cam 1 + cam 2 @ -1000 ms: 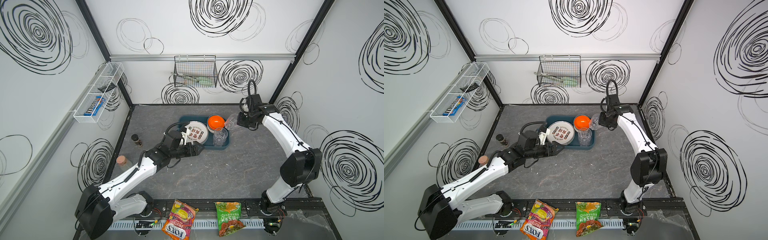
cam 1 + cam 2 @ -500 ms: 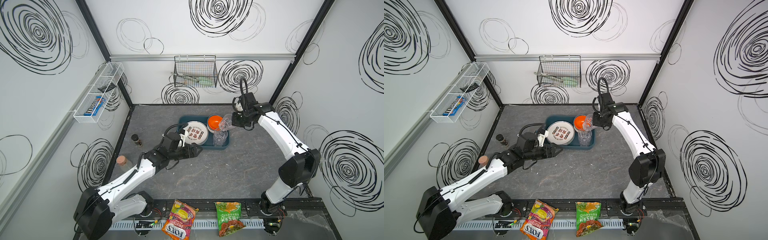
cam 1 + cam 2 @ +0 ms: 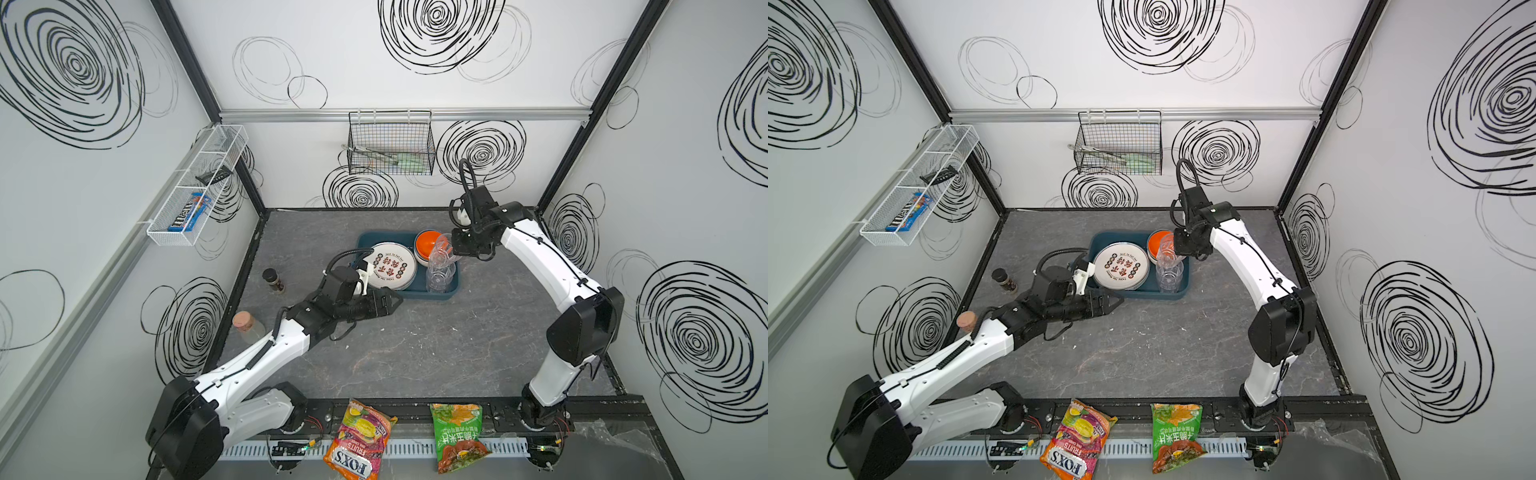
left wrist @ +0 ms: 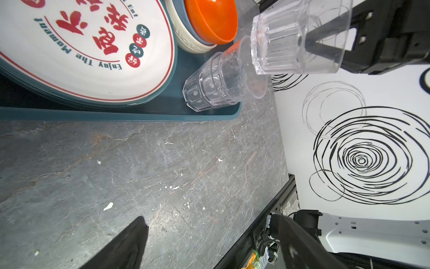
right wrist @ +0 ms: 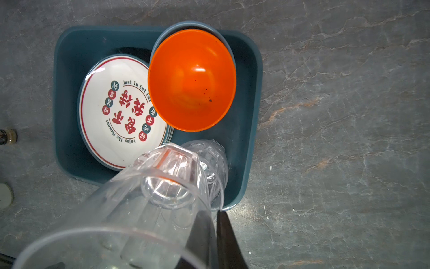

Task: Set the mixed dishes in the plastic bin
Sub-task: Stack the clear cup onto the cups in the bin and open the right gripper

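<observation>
A clear cup (image 5: 149, 198) hangs tilted, its rim wall pinched by the right pincer (image 5: 215, 233), just above stacked cups (image 5: 214, 159) inside the plastic bin (image 5: 251, 104). The left pincer (image 3: 387, 301), spread wide and holding nothing, hovers over the desk (image 3: 436, 345) beside the bin's near wall.

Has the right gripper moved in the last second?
Yes. The right gripper, shut on a clear cup, moved leftward in a top view, over the plastic bin.

The bowl (image 5: 192, 81) is orange, the bin (image 5: 249, 104) teal
</observation>
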Available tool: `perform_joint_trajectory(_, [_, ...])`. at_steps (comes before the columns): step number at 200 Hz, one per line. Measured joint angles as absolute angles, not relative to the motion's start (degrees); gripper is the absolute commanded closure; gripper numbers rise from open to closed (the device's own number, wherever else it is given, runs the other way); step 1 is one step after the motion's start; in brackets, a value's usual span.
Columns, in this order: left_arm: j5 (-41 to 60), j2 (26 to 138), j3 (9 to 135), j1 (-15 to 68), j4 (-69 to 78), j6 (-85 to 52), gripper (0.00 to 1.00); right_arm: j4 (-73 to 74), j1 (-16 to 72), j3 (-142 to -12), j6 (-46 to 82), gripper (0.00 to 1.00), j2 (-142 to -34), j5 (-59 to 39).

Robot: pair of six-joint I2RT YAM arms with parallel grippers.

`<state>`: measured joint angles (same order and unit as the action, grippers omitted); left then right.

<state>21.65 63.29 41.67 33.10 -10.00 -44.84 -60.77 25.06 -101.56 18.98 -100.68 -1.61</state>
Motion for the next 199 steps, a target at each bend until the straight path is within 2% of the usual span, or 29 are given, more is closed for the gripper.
perform_joint_trajectory(199, [22.1,63.3,39.9,32.8,-8.8,-45.5,0.09,-63.7,26.5,-102.4,18.7,0.97,-102.4,2.0])
